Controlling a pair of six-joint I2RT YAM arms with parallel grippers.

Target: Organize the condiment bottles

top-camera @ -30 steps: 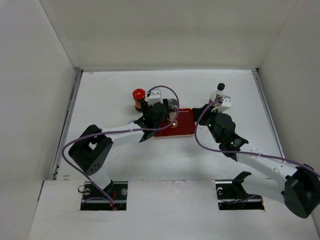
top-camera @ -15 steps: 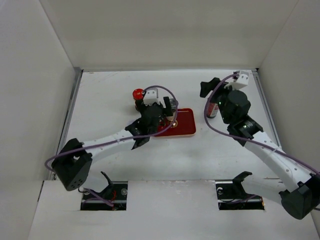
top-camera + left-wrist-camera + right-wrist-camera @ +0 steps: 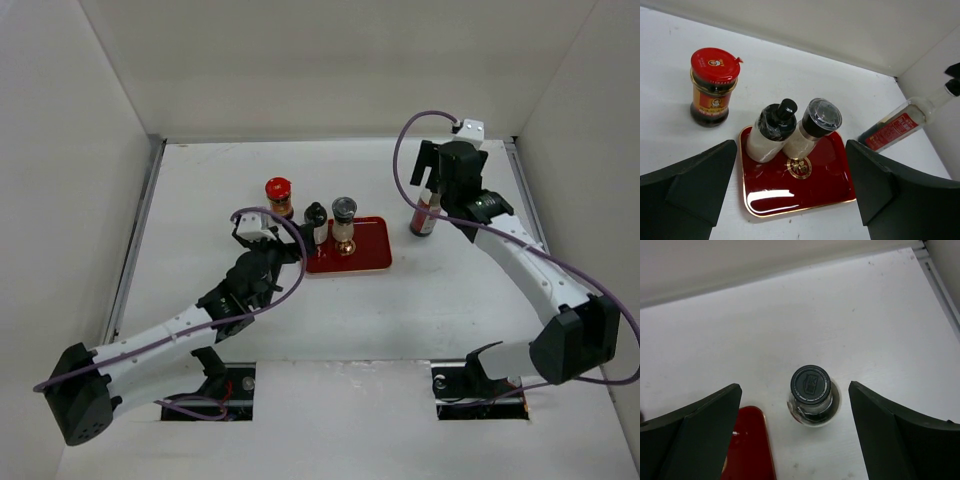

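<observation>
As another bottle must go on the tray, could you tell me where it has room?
The right side of the red tray is bare, from the shaker to its right rim. The left is crowded: the black-capped white bottle and shaker stand there.

The left arm (image 3: 170, 335) is raised. Its elbow pokes out at the near left, and from there it stretches toward the middle of the counter (image 3: 200, 180). The left claw (image 3: 791, 145) sits at the end and tips down a little. Its two fingers (image 3: 695, 185) are spread wide apart.

The right arm (image 3: 520, 260) bends out at the near right, then goes a long way to the far right side. Its wrist is held up high. The right claw (image 3: 795, 386) points more sideways than down. Its fingers (image 3: 700, 430) are spread wide too, with a big gap between them.
</observation>
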